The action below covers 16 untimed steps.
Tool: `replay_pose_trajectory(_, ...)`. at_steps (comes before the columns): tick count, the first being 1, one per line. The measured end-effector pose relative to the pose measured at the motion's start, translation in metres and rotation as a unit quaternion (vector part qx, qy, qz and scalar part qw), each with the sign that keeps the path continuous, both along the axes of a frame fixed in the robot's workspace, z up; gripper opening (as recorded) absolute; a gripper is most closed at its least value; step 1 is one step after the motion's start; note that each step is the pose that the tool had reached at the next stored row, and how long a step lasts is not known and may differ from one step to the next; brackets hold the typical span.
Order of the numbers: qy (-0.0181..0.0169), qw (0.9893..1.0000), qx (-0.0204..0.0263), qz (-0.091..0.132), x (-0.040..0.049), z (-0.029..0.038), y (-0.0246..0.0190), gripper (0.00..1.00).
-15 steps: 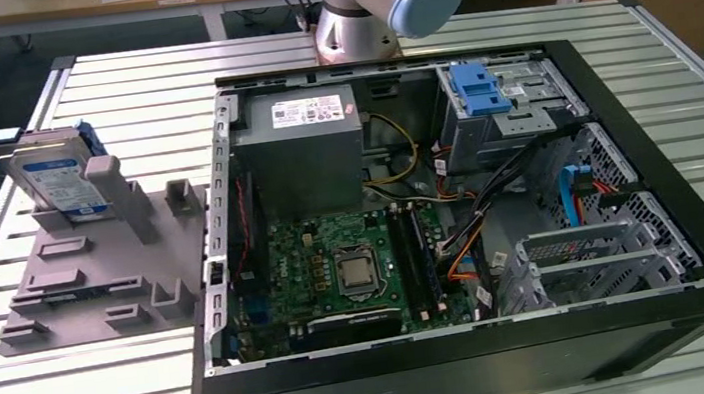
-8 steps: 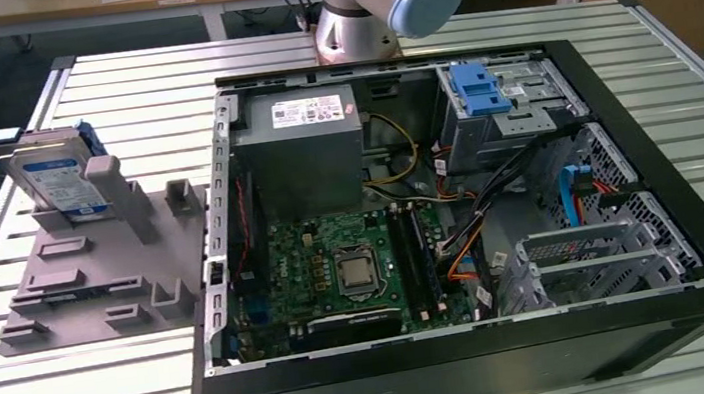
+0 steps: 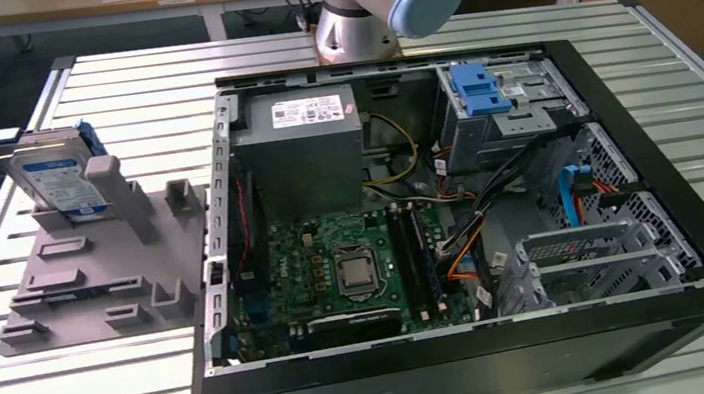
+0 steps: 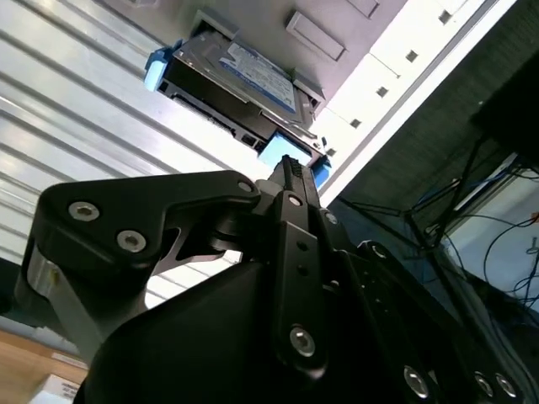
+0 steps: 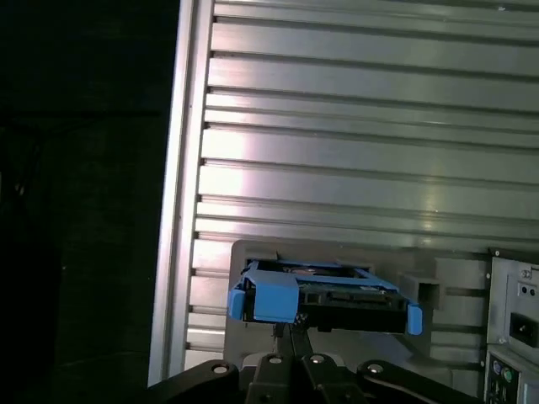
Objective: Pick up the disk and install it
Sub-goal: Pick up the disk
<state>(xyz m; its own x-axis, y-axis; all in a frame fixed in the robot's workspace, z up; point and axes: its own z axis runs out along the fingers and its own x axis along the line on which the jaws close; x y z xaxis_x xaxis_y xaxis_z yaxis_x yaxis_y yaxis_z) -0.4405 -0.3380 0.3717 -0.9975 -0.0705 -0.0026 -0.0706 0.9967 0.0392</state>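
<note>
The disk [image 3: 55, 178] stands on edge in a grey fixture [image 3: 93, 279] on the slatted table, at the exterior view's left, beside the open computer case [image 3: 671, 168]. It is silver-grey with a white-and-blue label and blue rails. In both wrist views the disk [image 4: 236, 80] [image 5: 324, 295] lies just beyond my gripper [image 5: 290, 335] [image 4: 290, 172]. The black fingers come together to one tip with nothing between them. A gap separates that tip from the disk's blue rail.
Inside the case are a grey power-supply box [image 3: 306, 152], a green motherboard [image 3: 348, 268], a metal cage with a blue latch [image 3: 488, 95] and grey drive bays [image 3: 601, 257] at the exterior view's right. The arm's base [image 3: 364, 14] stands behind the case.
</note>
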Motion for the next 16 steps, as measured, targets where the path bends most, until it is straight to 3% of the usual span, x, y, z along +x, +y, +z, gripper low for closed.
replay_pose_trajectory(4, 0.0000, 0.9997, 0.0000, 0.026, 0.0000, 0.0000, 0.0000, 0.11)
replay_pose_trajectory(8, 0.0000, 0.9986, 0.0000, 0.053, 0.0000, -0.0001, 0.0000, 0.11)
replay_pose_trajectory(12, 0.0000, 0.9968, 0.0000, 0.079, 0.0000, -0.0001, 0.0000, 0.11)
replay_pose_trajectory(16, -0.0001, 0.9944, 0.0000, 0.106, 0.0000, -0.0001, 0.0000, 0.11)
